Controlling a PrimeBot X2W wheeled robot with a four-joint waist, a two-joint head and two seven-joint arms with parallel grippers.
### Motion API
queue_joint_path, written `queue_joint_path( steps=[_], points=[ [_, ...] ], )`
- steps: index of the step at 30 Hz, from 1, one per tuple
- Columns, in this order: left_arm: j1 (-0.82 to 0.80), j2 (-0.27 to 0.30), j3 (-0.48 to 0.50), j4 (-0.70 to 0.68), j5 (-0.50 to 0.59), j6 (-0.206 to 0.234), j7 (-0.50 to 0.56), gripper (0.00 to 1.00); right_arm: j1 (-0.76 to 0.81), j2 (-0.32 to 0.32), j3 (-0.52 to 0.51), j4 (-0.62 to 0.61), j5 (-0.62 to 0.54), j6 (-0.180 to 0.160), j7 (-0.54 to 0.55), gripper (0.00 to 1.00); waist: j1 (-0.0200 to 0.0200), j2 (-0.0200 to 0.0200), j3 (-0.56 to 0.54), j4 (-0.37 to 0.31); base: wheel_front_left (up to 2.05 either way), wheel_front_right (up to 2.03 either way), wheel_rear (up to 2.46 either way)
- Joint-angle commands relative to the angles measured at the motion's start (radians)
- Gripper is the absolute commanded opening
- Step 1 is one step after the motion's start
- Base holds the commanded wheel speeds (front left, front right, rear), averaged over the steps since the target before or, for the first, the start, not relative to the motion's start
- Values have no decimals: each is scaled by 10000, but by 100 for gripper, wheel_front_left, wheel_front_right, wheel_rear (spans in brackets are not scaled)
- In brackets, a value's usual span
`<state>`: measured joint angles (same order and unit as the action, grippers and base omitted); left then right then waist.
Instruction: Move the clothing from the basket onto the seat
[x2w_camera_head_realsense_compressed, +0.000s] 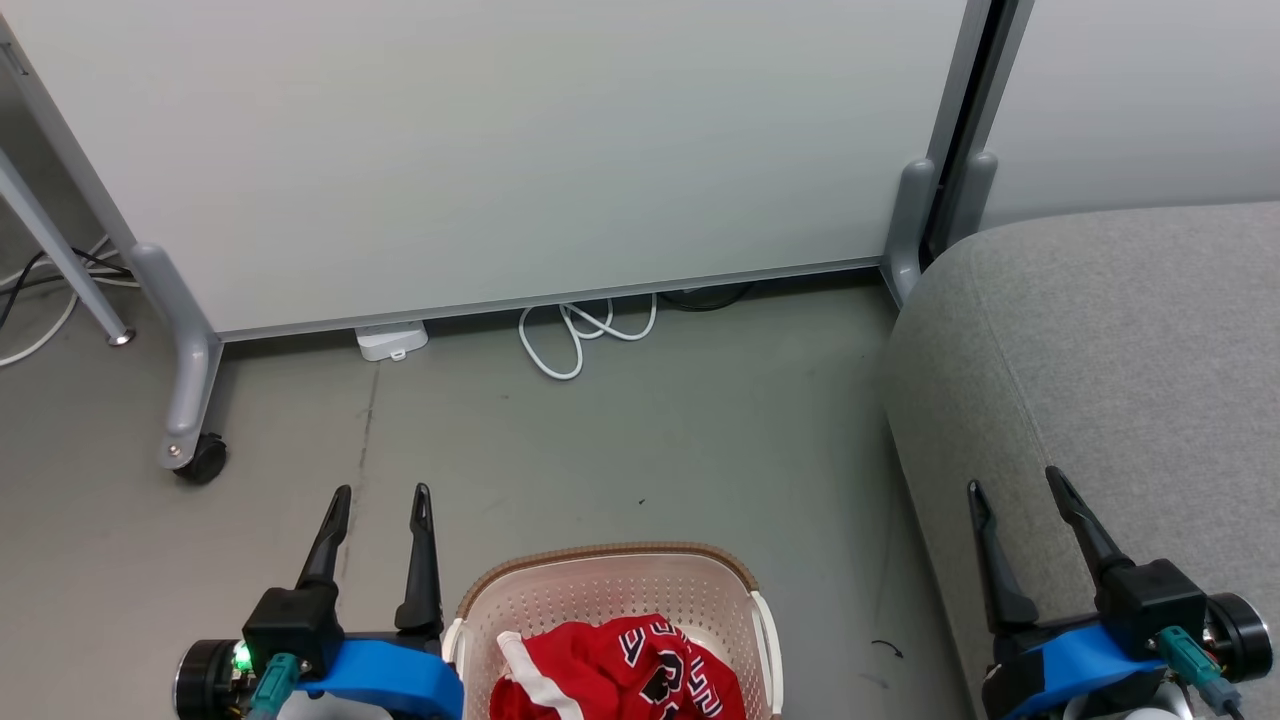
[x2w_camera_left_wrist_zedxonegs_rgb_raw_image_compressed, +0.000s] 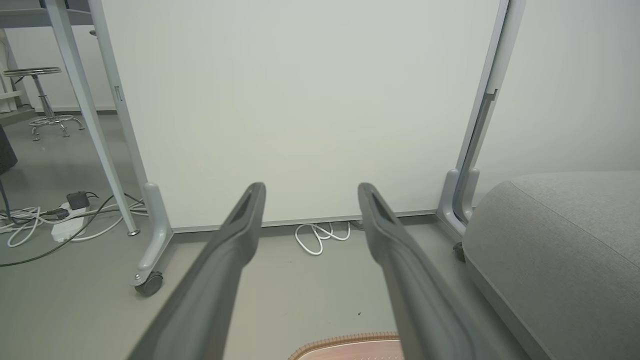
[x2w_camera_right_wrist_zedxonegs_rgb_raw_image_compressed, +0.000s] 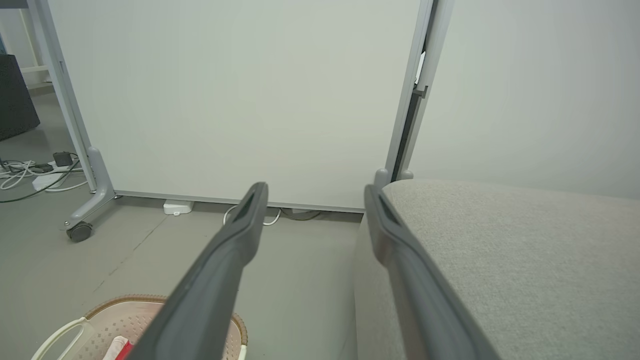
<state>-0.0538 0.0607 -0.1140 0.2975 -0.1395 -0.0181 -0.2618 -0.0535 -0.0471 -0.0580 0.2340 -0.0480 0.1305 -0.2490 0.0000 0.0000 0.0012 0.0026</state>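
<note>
**Clothing heaped in the basket, both hands empty**

Clothing (x2w_camera_head_realsense_compressed: 620, 670) lies crumpled in the basket (x2w_camera_head_realsense_compressed: 610, 580). It is red with a white trim stripe and black-and-white block letters across its folds. The head view's lower edge cuts off the heap and the basket's near half, so I cannot tell how many garments lie there. In the right wrist view a finger hides all but a red-and-white scrap of it. The basket, cream and perforated with a brown woven-look rim, stands on the grey floor (x2w_camera_head_realsense_compressed: 640, 440), well apart from the white partition (x2w_camera_head_realsense_compressed: 500, 150) and near the seat (x2w_camera_head_realsense_compressed: 1130, 350). The seat's light-grey cushion runs out of the picture. The left hand (x2w_camera_head_realsense_compressed: 383, 492) hovers beside the basket's left rim and the right hand (x2w_camera_head_realsense_compressed: 1012, 476) by the seat's edge. Both are spread wide, grasping nothing.
</note>
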Motion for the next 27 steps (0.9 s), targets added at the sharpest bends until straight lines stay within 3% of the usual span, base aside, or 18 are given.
queue_joint_path(
  steps=[1, 7, 14, 27],
  points=[
    [-33, 7, 29, -17, 13, -36, -49, 100, -37, -59, -1, -23, -69, 4, -59, 100, 0, 0, 1, -1, 0, 0, 0],
    [34, -10, 104, 74, -50, -55, -49, 100, -118, -58, 109, -58, 1, 4, -65, 100, 0, 0, 97, -163, 0, 0, 0],
    [-180, 50, 212, 838, -228, -169, -38, 100, -459, -56, 572, -147, 147, 4, -89, 100, 0, 0, 715, -940, 0, 0, 0],
    [-1755, 458, -361, 3587, 12, -620, 277, 100, -1443, -47, 1359, -496, 546, 4, -156, 100, 0, 0, 3120, -2717, 0, 0, 0]
  ],
)
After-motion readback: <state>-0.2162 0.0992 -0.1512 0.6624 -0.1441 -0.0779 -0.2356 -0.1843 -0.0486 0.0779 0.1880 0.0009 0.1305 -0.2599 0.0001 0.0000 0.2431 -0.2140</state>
